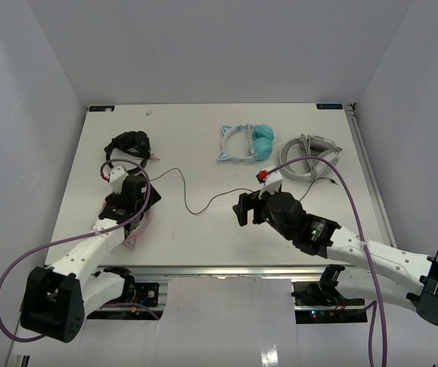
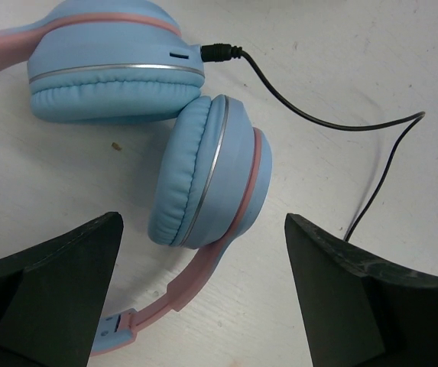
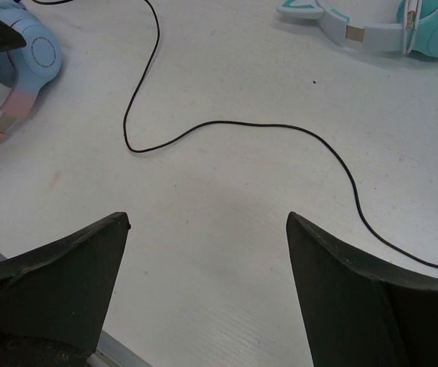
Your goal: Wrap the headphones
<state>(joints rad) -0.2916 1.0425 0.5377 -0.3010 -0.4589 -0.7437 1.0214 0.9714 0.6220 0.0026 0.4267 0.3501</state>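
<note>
The left pincer [image 2: 203,222] hung wide apart, gripping nothing, over the headphones [image 2: 203,176]. They lay on the white desk [image 2: 371,46] at its left front, one blue ear cup framed between the jaws, the other just beyond. Their thin black cable [image 2: 318,122] trailed rightward, curving ahead of the right pincer [image 3: 207,222], likewise spread and empty. Farther back lay teal headphones [image 1: 249,143] and grey-white headphones [image 1: 310,157].
</note>
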